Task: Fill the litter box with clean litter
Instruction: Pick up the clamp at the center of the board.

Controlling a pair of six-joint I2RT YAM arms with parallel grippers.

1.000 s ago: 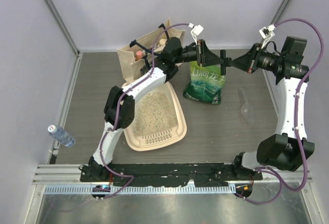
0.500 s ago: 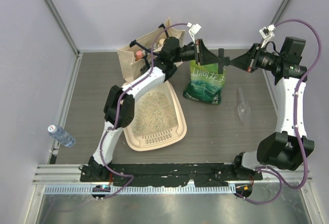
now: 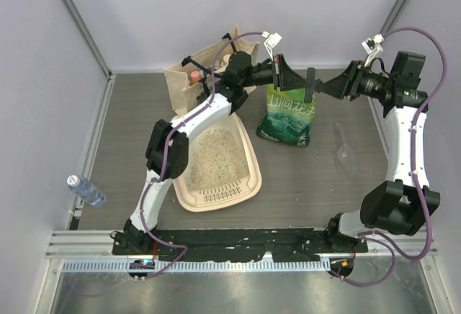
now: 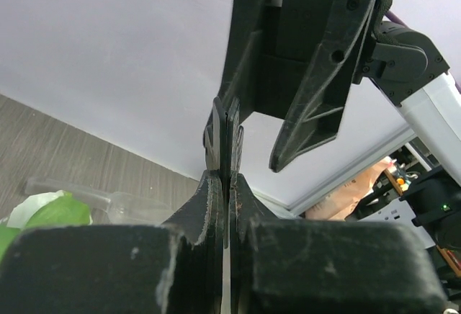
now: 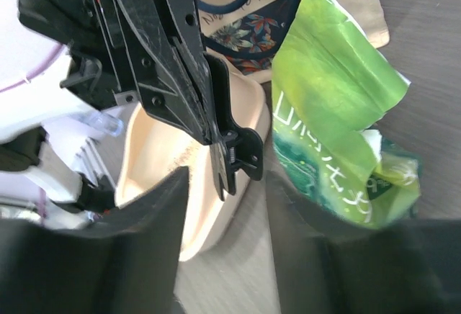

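litter [image 3: 212, 155] in litter box [image 3: 253, 176], bag [image 3: 288, 123] maybe touching

Pale lilac walls [image 3: 216, 11], grey wood-grain tabletop [image 3: 302, 191] (planks running sideways), metal corner posts [image 3: 78, 22], even soft light

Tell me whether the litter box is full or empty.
Partly filled: the litter box has clean litter across its floor; depth cannot be told.

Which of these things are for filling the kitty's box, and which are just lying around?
For the job:
- litter box
- clean litter inside it
- green bag
- clear scoop, probably
- black clip in the left gripper, likely the bag's

Just lying about:
- canvas tote bag
- plastic bottle
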